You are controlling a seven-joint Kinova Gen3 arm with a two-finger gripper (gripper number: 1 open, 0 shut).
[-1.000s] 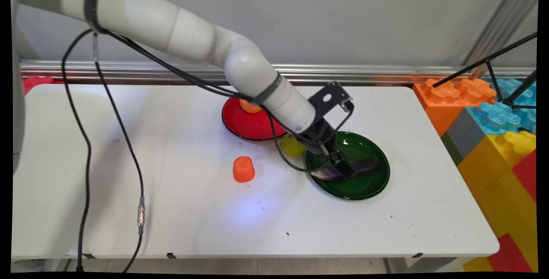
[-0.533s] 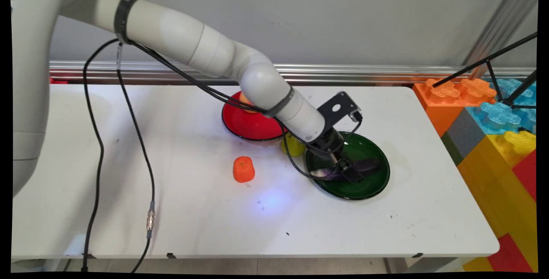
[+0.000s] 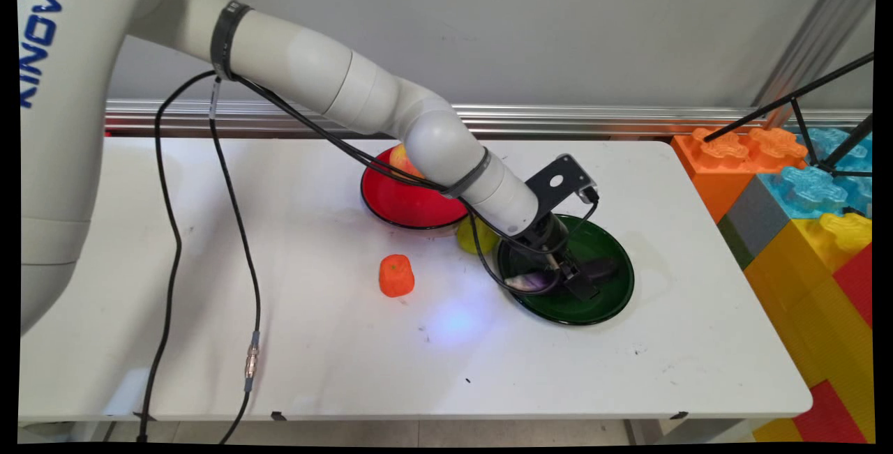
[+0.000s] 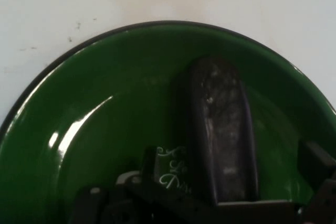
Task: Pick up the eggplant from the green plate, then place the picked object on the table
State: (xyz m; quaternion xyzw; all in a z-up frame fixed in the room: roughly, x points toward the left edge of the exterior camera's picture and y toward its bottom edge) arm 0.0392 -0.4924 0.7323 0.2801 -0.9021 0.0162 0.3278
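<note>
White table, broad and mostly bare, with a stack of big toy blocks off its right end. Toward the back, a red plate carrying an orange-yellow fruit at its far rim. Right of it and nearer, a green plate with a dark purple eggplant lying in it, long axis running roughly left to right across the plate in the main view. Down onto that plate, the black gripper, set right over the eggplant's middle (in the hand view the eggplant runs straight up and away from the linkage, between the two finger sides). Not clamped on it, merely straddling it. Smaller still: a yellow-green fruit wedged between the two plates, an orange pepper-like toy alone to the left. Against half a second ago: wrist shifted a little right and lower into the plate, eggplant unmoved
</note>
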